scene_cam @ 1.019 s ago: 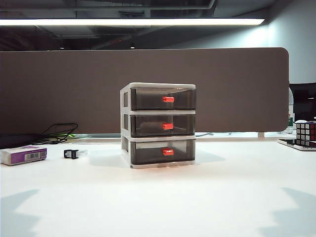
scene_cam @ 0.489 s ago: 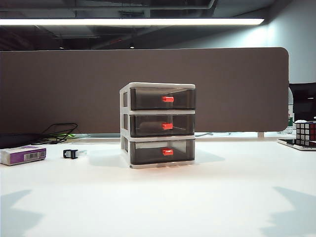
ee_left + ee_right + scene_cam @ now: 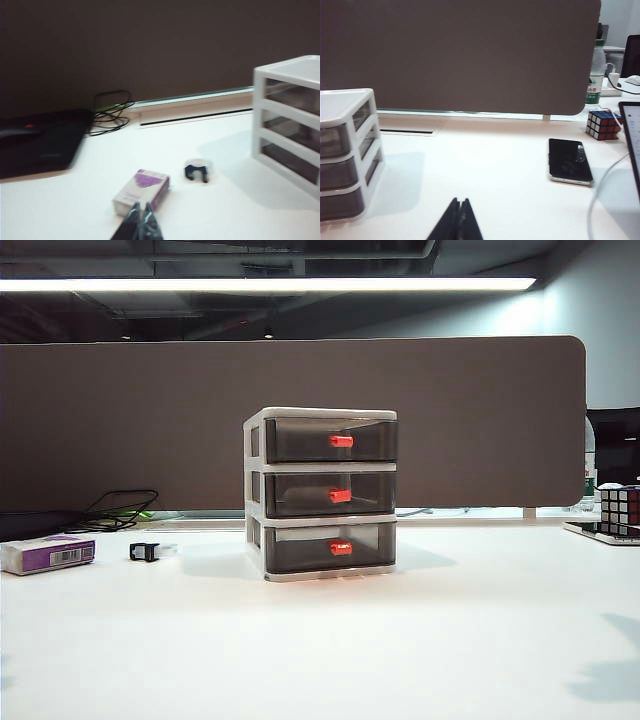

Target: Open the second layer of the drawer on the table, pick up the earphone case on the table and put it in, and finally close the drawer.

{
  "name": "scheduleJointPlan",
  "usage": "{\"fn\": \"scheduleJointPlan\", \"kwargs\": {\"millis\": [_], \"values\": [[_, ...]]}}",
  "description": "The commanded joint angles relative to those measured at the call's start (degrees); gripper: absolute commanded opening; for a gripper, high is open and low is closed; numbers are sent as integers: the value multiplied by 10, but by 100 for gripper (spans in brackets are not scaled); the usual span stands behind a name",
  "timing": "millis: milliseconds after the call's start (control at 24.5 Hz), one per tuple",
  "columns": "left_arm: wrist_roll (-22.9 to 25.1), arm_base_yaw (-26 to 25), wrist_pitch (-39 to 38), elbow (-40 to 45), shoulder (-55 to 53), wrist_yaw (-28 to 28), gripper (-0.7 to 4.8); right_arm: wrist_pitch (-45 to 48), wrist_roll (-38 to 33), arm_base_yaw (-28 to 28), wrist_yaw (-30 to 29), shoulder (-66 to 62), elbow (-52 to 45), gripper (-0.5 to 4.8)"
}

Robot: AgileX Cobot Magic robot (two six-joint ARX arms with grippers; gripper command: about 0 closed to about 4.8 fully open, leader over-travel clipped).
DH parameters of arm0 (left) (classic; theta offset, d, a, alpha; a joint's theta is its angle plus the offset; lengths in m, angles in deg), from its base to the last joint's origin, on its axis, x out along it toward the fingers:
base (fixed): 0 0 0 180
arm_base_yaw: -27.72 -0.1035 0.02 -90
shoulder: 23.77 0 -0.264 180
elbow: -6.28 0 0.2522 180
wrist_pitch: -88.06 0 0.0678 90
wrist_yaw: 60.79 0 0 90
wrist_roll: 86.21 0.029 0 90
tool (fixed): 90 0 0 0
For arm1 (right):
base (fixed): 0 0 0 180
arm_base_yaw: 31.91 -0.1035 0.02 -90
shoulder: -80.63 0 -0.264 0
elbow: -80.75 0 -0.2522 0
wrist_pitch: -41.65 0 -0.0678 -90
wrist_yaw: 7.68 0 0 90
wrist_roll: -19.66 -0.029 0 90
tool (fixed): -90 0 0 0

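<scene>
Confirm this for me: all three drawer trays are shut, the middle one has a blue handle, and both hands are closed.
Wrong on the colour. In the exterior view the second layer of the drawer has a red-orange handle like the other two. The rest stands: all trays are shut, and the wrist views show the left hand and right hand closed.

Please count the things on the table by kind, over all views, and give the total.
Drawer: 1
Box: 1
Earphone case: 1
Cube: 1
Phone: 1
Grippers, both shut: left, right: 2
Total: 7
</scene>
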Motion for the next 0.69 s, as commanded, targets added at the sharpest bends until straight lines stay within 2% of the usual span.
{"fn": "scheduleJointPlan", "kwargs": {"millis": [41,82,245,693], "values": [[-34,-45,2,-3,0,10,-6,9,-12,32,-24,1,-3,-1],[-36,-65,2,-3,0,9,-6,10,-21,48,-21,1,-3,-1],[-32,-84,3,-3,0,13,-6,10,-28,77,-31,1,-3,-1],[-18,-84,3,-3,0,75,-6,6,-26,83,-40,1,-4,-1]]}}
